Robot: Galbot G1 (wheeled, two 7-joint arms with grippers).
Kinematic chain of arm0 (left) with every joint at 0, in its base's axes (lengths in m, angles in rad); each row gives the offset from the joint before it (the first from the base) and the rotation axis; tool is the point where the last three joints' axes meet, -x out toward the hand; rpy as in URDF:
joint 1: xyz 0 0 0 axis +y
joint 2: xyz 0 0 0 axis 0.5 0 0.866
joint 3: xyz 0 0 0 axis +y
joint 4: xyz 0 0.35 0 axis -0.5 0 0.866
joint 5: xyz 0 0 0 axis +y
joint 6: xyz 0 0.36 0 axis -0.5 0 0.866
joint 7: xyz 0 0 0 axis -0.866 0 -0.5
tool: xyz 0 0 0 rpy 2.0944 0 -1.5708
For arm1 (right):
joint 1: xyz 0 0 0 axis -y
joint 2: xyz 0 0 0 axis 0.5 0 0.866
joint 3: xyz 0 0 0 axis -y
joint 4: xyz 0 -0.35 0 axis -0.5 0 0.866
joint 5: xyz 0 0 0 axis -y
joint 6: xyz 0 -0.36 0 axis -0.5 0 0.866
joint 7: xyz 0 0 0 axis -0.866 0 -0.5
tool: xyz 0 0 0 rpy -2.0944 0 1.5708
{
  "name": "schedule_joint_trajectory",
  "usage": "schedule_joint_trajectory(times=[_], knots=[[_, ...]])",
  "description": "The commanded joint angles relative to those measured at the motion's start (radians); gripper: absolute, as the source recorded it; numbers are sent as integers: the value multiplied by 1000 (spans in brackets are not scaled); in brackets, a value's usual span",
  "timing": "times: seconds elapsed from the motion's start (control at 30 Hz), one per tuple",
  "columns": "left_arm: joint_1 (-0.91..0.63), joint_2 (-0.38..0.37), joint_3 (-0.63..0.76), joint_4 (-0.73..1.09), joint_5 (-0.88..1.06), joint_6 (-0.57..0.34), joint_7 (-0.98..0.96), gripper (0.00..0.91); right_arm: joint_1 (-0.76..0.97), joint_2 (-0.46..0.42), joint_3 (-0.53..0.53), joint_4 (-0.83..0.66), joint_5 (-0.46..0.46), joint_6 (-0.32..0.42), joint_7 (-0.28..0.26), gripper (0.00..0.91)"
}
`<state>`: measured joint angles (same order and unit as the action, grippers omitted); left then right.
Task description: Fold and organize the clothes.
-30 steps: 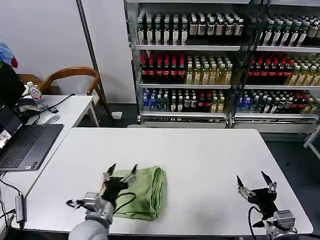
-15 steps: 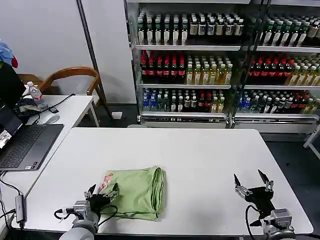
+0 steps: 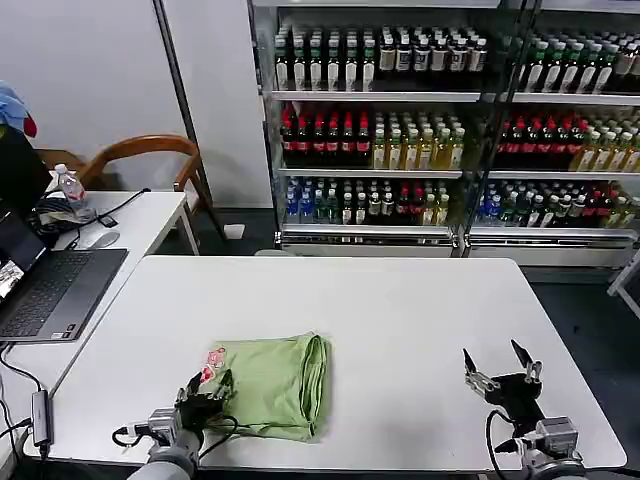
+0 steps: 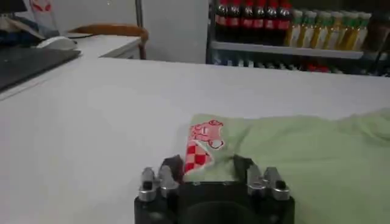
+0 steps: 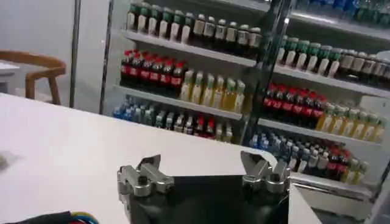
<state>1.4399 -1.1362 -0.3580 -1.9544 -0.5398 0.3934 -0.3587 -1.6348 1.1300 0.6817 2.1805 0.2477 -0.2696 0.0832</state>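
The clothes are one light green shirt (image 3: 272,384), folded into a thick rectangle on the white table (image 3: 400,310) near its front left. A corner with the red-and-white graphic (image 3: 213,363) lies turned up at its left end; the left wrist view shows the graphic (image 4: 204,143) on the green cloth (image 4: 304,158). My left gripper (image 3: 207,388) sits low at the shirt's near left corner, open, its fingertips (image 4: 172,167) straddling the cloth edge without closing on it. My right gripper (image 3: 497,366) hovers open over bare table at the front right, nothing between its fingers (image 5: 149,164).
A laptop (image 3: 50,290) lies on a side table at the left, with a water bottle (image 3: 68,186) and a wooden chair (image 3: 140,150) behind. Shelves of drink bottles (image 3: 450,130) line the back. A cable adaptor (image 3: 40,415) hangs at the table's left front.
My left gripper has dropped from above the shirt to table height at its near left corner, uncovering the graphic corner. The right gripper has drifted slightly left.
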Motion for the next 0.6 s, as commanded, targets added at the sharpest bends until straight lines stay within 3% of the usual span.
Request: schedule_joint_trajectory(times=[0.03, 0.3, 0.6], knots=[[14, -6, 10, 15, -55, -45, 20, 50, -3, 1, -2, 1, -2, 1, 0, 907], [15, 10, -27, -52, -67, -51, 67, 50, 0, 2, -13, -2, -6, 3, 0, 907], [32, 133, -254, -205, -189, 34, 108, 50, 21, -5, -27, -7, -4, 4, 1, 907]])
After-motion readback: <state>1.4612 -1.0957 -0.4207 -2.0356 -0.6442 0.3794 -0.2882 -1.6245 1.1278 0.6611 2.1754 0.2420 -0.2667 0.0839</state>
